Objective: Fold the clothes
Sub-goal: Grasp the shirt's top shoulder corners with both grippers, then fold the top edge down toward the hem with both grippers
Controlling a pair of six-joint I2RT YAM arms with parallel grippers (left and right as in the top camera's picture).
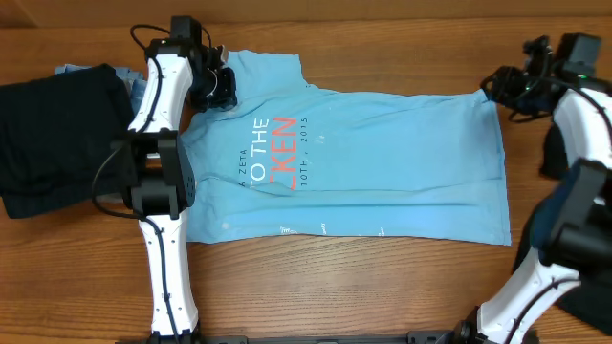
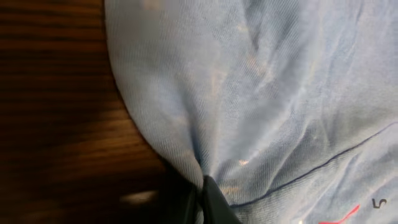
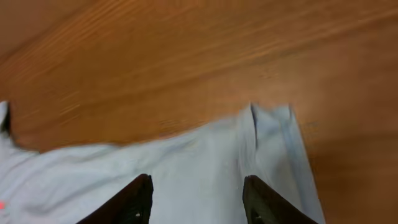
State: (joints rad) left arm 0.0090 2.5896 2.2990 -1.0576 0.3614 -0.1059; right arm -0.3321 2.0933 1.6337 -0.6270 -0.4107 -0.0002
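Note:
A light blue T-shirt [image 1: 382,162] with red and white print lies folded lengthwise on the wooden table [image 1: 335,287], neck end to the left. My left gripper [image 1: 218,88] is at its upper left shoulder and is shut on a pinch of the blue fabric [image 2: 267,93]; the jaws [image 2: 205,186] show closed with cloth bunched between them. My right gripper [image 1: 499,88] is at the shirt's upper right hem corner. In the right wrist view its fingers [image 3: 198,186] are open over the blue hem [image 3: 205,155], with nothing gripped.
A pile of dark folded clothes [image 1: 57,134] lies at the far left with a blue garment [image 1: 72,69] behind it. Dark cloth [image 1: 553,153] lies at the right edge, and more [image 1: 585,291] at the lower right.

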